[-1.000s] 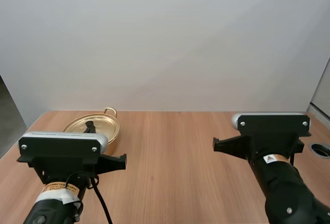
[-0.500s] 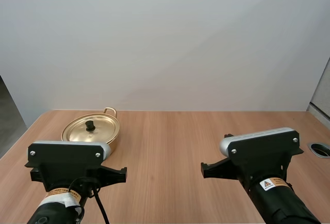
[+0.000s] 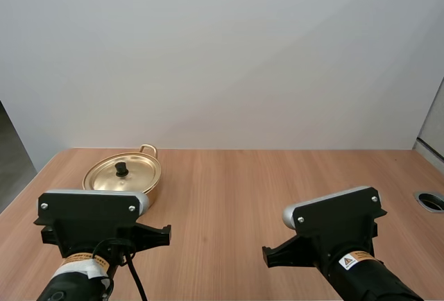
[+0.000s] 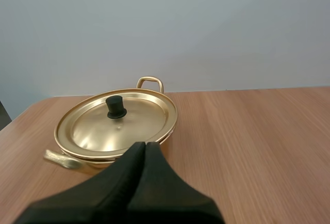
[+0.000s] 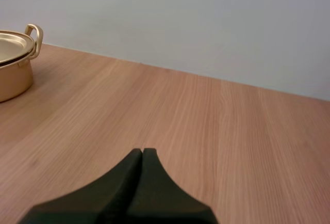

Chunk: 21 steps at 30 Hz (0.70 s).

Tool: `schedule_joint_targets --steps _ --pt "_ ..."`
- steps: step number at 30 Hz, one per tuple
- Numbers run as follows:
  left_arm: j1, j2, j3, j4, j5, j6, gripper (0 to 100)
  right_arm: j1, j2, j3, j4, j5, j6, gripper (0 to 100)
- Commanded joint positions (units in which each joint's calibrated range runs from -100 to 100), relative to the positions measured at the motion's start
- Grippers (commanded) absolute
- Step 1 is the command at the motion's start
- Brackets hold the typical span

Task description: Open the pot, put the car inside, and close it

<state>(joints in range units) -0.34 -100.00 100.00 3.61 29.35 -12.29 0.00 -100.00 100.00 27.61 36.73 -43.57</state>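
Observation:
A gold pot (image 3: 123, 173) with its lid (image 4: 119, 122) on and a black knob (image 4: 116, 107) stands at the table's far left. My left gripper (image 4: 145, 146) is shut on nothing, its fingers lying together as one dark wedge just short of the pot. The pot (image 5: 14, 61) also shows far off to the side of my right gripper (image 5: 142, 153), which is shut on nothing over bare wood. In the high view both arms' wrist housings (image 3: 94, 214) (image 3: 334, 225) sit near the front edge. No car is in sight.
A round grommet hole (image 3: 431, 201) sits at the table's right edge. The wooden table (image 3: 229, 190) stretches between the two arms and beyond them to the far wall.
My right arm has drawn back toward the front edge and swung left. My left arm dropped slightly, uncovering the pot lid, then held still.

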Motion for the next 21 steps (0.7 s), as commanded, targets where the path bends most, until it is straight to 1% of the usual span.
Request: schedule_joint_targets --steps 1,7,10,11,13,17,19,20,21 --pt "-0.01 0.00 0.00 0.06 -0.09 -0.04 0 0.00 0.00 0.00 0.04 -0.08 -0.05 0" --pt "-0.01 0.00 0.00 0.06 -0.09 -0.04 0 0.00 0.00 0.00 0.04 -0.08 0.19 0" --pt "-0.01 0.00 0.00 0.06 -0.09 -0.04 0 0.00 0.00 0.00 -1.13 -0.86 2.13 0" --pt "-0.01 0.00 0.00 0.06 -0.09 -0.04 0 0.00 0.00 0.00 -2.71 -1.52 4.26 0" --pt "-0.01 0.00 0.00 0.06 -0.09 -0.04 0 0.00 0.00 0.00 -6.82 -2.93 11.74 0" --pt "-0.01 0.00 0.00 0.06 -0.09 -0.04 0 0.00 0.00 0.00 -21.40 -5.68 29.05 0" --pt "-0.01 0.00 0.00 0.06 -0.09 -0.04 0 0.00 0.00 0.00 -26.78 -5.68 34.91 0" --pt "-0.01 0.00 0.00 0.06 -0.09 -0.04 0 0.06 0.00 0.00 -28.46 -5.68 36.86 0" --pt "-0.01 0.00 0.00 0.06 -0.09 -0.04 0 0.06 0.00 0.00 -28.81 -5.68 37.68 0"
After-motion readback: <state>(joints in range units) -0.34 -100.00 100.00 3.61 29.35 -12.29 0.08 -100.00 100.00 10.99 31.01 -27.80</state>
